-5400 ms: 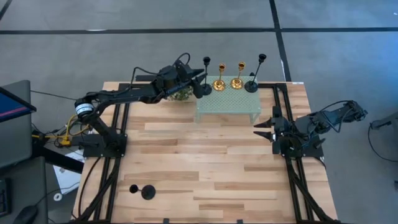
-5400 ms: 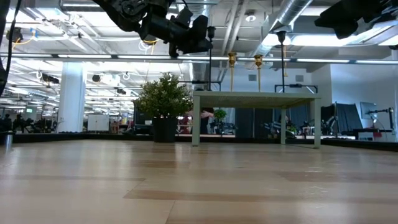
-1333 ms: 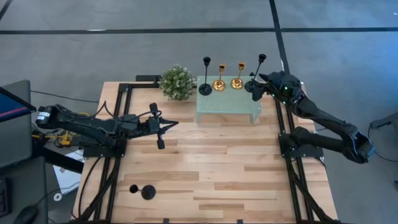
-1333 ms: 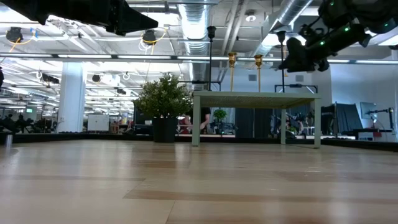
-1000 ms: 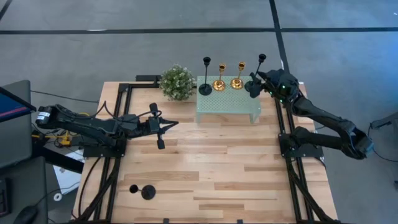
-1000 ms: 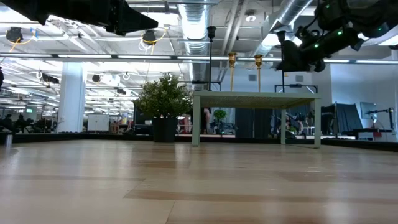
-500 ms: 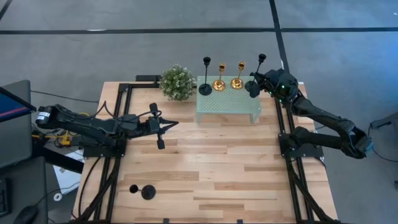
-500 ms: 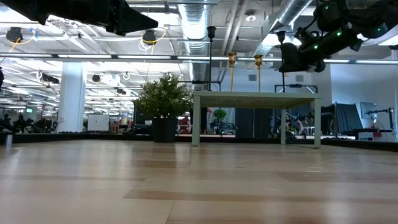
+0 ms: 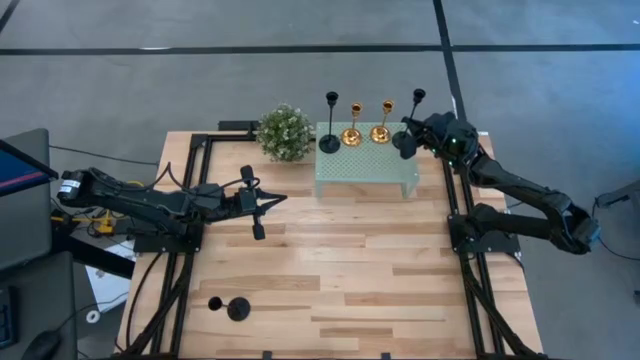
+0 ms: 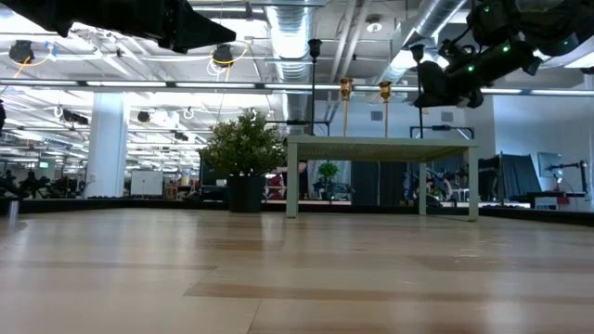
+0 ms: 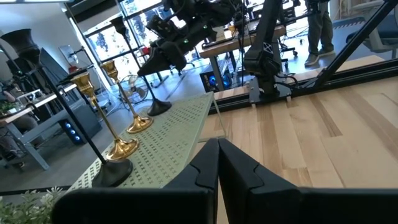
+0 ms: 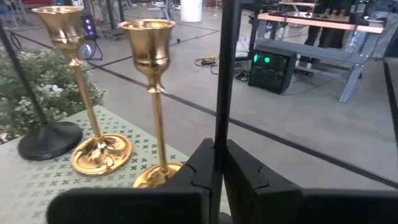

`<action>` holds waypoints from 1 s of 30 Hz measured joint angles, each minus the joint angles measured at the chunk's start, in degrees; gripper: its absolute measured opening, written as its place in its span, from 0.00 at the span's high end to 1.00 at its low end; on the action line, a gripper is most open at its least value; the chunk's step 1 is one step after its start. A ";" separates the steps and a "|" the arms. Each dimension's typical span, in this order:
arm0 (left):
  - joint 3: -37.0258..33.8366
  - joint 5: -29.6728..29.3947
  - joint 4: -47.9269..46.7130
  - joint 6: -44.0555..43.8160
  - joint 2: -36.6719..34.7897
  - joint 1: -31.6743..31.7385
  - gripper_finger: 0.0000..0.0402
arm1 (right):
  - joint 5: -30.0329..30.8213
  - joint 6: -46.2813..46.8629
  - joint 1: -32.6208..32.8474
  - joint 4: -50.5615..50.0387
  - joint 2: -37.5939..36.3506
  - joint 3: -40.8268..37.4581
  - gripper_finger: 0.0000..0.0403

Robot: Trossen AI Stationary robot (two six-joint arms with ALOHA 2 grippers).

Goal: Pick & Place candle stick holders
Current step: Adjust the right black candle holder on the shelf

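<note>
Candle stick holders stand in a row on the mint-green stand [image 9: 366, 168]: a black one [image 9: 330, 135], two gold ones [image 9: 352, 128] [image 9: 381, 124], and another black one [image 9: 405, 135] at the right end. The right claw [image 9: 420, 135] is clamped tight on that last stem. A fifth holder [image 9: 230, 308] lies on the wooden surface [image 9: 340, 270]. The left claw [image 9: 256, 200], fingers pressed together and empty, waits over the surface's left side.
</note>
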 joint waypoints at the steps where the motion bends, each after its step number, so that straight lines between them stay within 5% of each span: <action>1: 0.00 -0.01 0.00 0.00 0.00 0.00 0.98 | 0.00 0.01 0.27 -0.02 0.00 0.00 0.97; 21: 0.00 -0.01 0.00 0.00 0.00 0.02 0.98 | -0.24 1.27 1.47 -5.41 -4.46 -0.07 0.97; 30: 0.00 -0.02 -0.01 0.00 0.00 0.02 0.98 | -0.17 -1.21 1.43 -5.48 -4.44 -0.11 0.83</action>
